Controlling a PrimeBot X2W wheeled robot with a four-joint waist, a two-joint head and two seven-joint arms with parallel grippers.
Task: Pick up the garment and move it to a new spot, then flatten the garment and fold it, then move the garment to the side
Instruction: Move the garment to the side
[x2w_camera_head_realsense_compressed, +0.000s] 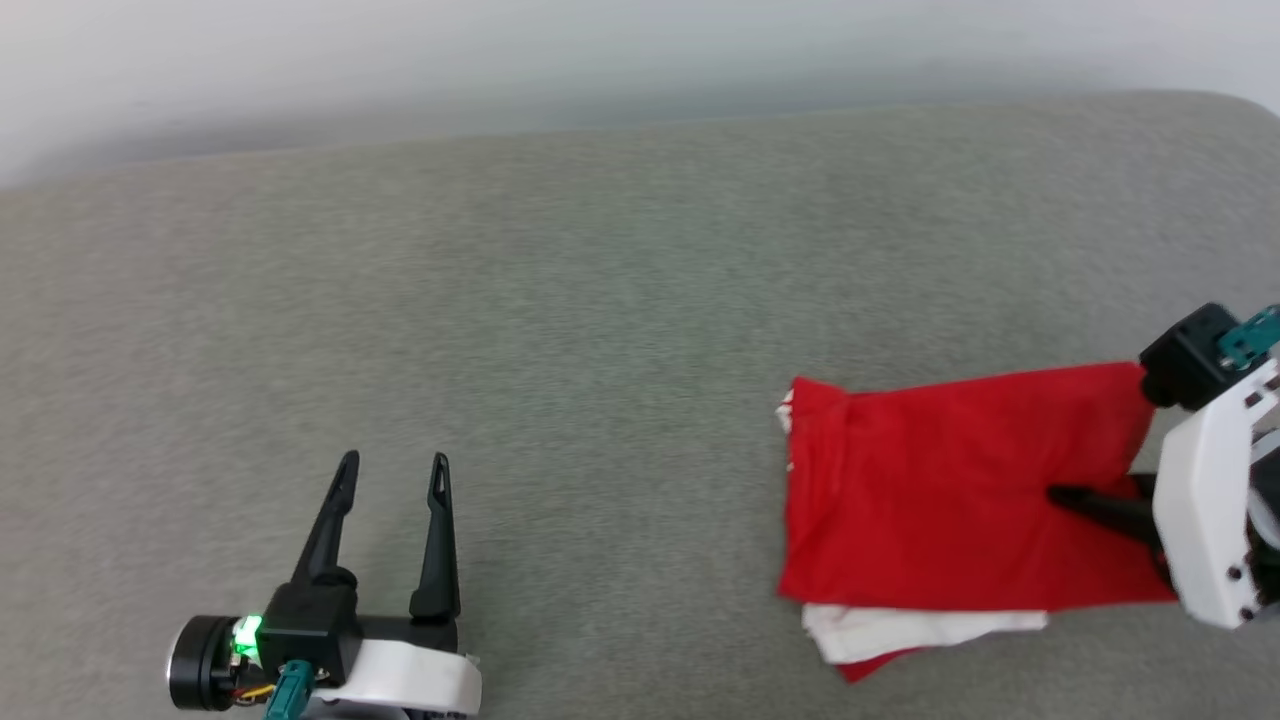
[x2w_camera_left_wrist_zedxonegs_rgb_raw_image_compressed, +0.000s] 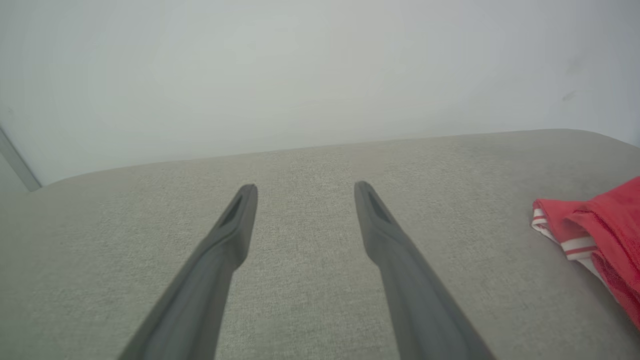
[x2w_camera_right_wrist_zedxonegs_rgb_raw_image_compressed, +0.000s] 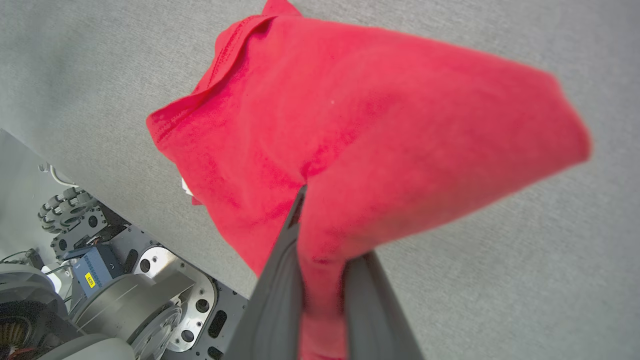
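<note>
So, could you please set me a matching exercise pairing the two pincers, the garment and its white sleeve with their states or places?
Things:
1. left pincer
2. right pincer
3. garment
4. white sleeve

States or places:
A. peeking out under the red layer's near edge
B. open, over bare grey surface
C. shut on red cloth
D. folded, on the robot's right

Pairs: 1-B, 2-C, 3-D, 4-A
</note>
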